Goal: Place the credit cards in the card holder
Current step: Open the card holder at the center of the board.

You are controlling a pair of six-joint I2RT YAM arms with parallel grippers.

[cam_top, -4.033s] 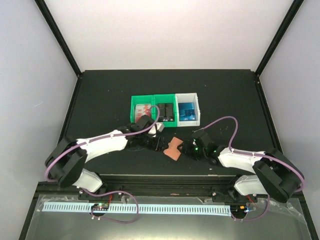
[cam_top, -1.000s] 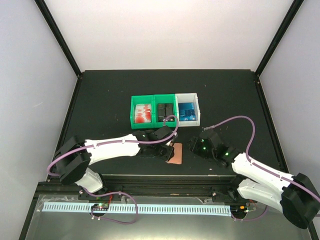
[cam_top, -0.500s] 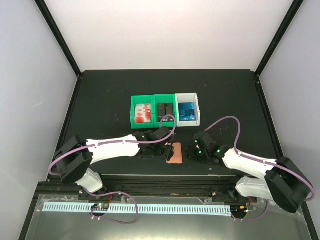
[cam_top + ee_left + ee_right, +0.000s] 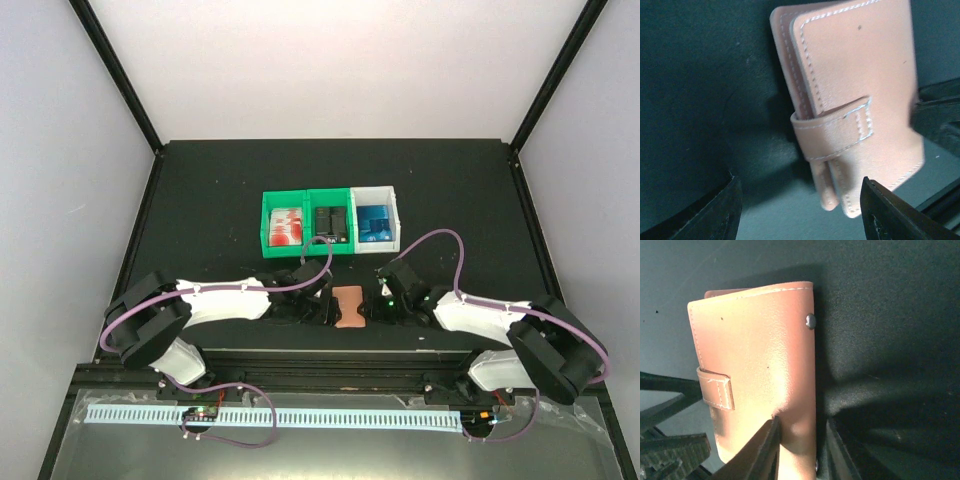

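Your black table [image 4: 200,200] from above: the red-and-white cards [image 4: 285,227] sit in the left green bin [image 4: 266,226], and the closed wallet [image 4: 349,305] lies flat between left gripper [image 4: 322,308] and right gripper [image 4: 378,306]. Left wrist: your fingers [image 4: 715,215] spread wide, the wallet's near end between them. Right wrist: fingers [image 4: 766,452] narrow, straddling the snap edge; you can't tell whether they pinch.

The reddish-brown leather card holder [image 4: 349,304] lies on the black table [image 4: 220,200] between the left gripper [image 4: 322,305] and right gripper [image 4: 378,305]; three plastic bins [image 4: 330,192] stand behind.
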